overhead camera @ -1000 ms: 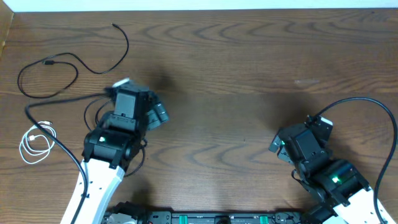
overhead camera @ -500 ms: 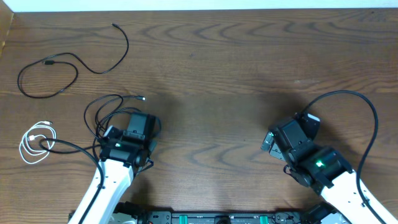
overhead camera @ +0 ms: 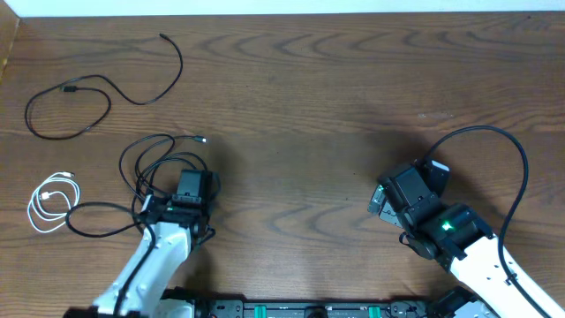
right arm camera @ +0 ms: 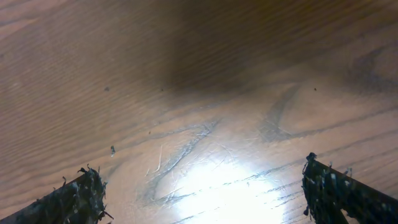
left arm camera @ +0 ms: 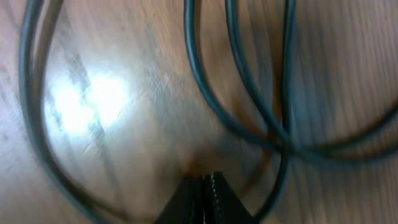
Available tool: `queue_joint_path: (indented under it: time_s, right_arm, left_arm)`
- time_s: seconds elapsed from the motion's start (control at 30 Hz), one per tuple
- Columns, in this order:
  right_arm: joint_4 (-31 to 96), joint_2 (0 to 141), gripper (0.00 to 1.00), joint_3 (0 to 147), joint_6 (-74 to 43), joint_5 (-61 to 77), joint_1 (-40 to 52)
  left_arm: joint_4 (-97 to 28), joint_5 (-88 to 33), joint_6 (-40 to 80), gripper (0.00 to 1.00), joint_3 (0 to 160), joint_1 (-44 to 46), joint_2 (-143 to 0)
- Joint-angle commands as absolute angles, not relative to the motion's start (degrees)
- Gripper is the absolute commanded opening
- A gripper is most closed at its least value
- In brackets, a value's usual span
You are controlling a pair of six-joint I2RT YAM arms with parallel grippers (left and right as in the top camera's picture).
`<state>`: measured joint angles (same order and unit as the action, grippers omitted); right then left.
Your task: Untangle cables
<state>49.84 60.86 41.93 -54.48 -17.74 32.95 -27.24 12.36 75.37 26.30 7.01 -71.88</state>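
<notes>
— What's nearest us?
— The left gripper (left arm camera: 203, 185), low over the table (overhead camera: 309, 88), its tips pinched tight together. There's a strand of black cord between them.
— And the right gripper (right arm camera: 208, 196)?
— Spread wide over bare wood, well apart from every cord.
— Where are the cables, then?
— A looped black cable (overhead camera: 157, 135) lies right beside the left gripper, strands crossing just past its tips. The white cable (overhead camera: 37, 201) sits coiled out to the left. Farthest back, the second black cable (overhead camera: 141, 102) snakes alone towards the far-left corner.
</notes>
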Motion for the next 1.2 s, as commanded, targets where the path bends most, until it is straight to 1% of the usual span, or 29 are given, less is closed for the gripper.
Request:
queue_joint_path:
  time_s: [0.0, 0.13, 0.27, 0.37, 0.43, 0.57, 0.67, 0.73, 0.83, 0.93, 1.03, 1.17]
  right_arm:
    - [49.87, 61.04, 0.99, 42.09, -55.05, -18.46, 32.67]
    - [49.91, 61.04, 0.99, 42.09, -55.02, -18.46, 32.67]
    - [49.93, 61.04, 0.99, 42.09, -55.02, -18.44, 32.67]
    - [49.93, 61.04, 0.99, 42.09, -55.02, -18.46, 32.67]
    - [49.91, 61.04, 0.99, 42.09, -55.05, -18.46, 32.67]
    - [49.47, 61.04, 0.99, 42.09, -55.05, -18.46, 32.67]
    - [49.1, 61.04, 0.99, 42.09, -55.05, -18.44, 32.67]
    - [49.08, 61.04, 0.99, 42.09, -55.05, -18.44, 32.67]
    - [49.04, 61.04, 0.99, 42.09, -55.05, -18.44, 32.67]
    - [48.99, 61.04, 0.99, 42.09, -55.07, -17.76, 32.67]
    - [49.19, 61.04, 0.99, 42.09, -55.0, -16.64, 32.67]
    - [49.82, 61.04, 0.99, 42.09, -54.17, -16.27, 32.67]
  left_arm:
    - [-23.97, 13.58, 74.11, 0.08, 25.93, 5.41, -76.75]
    - [-13.17, 13.58, 69.08, 0.08, 25.93, 4.14, -83.35]
    - [-5.54, 14.52, 65.52, 0.08, 25.93, 2.15, -86.0]
    - [-2.09, 16.56, 63.05, 0.08, 25.96, -0.1, -85.95]
    - [-0.54, 16.49, 61.06, 0.08, 26.26, -2.17, -85.93]
    - [-0.19, 16.12, 61.06, 0.08, 27.16, -5.45, -85.93]
    - [3.84, 15.35, 58.28, 0.08, 27.42, -7.49, -85.93]
    - [6.2, 10.9, 55.66, 0.08, 27.79, -8.54, -85.91]
    - [6.37, -4.34, 55.57, 0.08, 28.03, -9.41, -85.06]
    - [6.98, -14.26, 59.42, 0.08, 28.05, -9.47, -83.22]
    - [7.22, -17.67, 61.84, 0.08, 28.08, -9.47, -78.7]
    - [4.82, -17.37, 61.23, 0.08, 28.05, -9.47, -68.55]
